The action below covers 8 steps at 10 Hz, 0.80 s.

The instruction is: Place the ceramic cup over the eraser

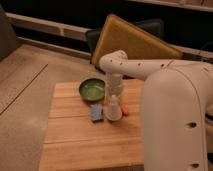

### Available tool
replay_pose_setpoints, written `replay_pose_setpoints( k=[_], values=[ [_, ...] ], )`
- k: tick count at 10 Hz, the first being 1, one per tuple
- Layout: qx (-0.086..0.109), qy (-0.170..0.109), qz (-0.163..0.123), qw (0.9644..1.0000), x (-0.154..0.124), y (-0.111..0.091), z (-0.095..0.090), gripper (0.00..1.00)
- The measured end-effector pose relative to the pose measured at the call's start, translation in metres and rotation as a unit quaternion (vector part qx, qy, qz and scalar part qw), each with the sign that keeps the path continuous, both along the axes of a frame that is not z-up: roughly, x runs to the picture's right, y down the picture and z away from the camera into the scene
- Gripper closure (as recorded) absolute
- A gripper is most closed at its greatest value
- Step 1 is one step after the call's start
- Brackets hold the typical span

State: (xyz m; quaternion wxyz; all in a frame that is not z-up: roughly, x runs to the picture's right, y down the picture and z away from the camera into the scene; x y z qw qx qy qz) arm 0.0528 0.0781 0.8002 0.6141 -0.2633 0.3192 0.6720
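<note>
I see my big white arm (175, 100) fill the right side of the frame and reach left to the middle. The gripper (114, 96) hangs down at the middle of the frame, right over the cup (113, 109). I cannot tell how it stands or if it has hold of the cup.

The cup sits on the wooden table (75, 135) near the middle of the frame — it looks white and wider at the bottom. The eraser is most likely the flat blue block (96, 112) that lies just left of the cup, and a small orange-red piece (124, 111) sits just right of it. A green bowl (92, 90) sits up and to the left of the cup — near it, not touching.
</note>
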Motion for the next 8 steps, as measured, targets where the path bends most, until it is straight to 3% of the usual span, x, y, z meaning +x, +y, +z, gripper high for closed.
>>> replay_pose_setpoints(
  k=[1, 4, 8],
  values=[
    [0.000, 0.000, 0.000, 1.0000, 0.0000, 0.0002, 0.0001, 0.48],
    [0.000, 0.000, 0.000, 1.0000, -0.0001, 0.0001, 0.0001, 0.24],
    [0.000, 0.000, 0.000, 1.0000, 0.0000, 0.0001, 0.0001, 0.20]
  ],
)
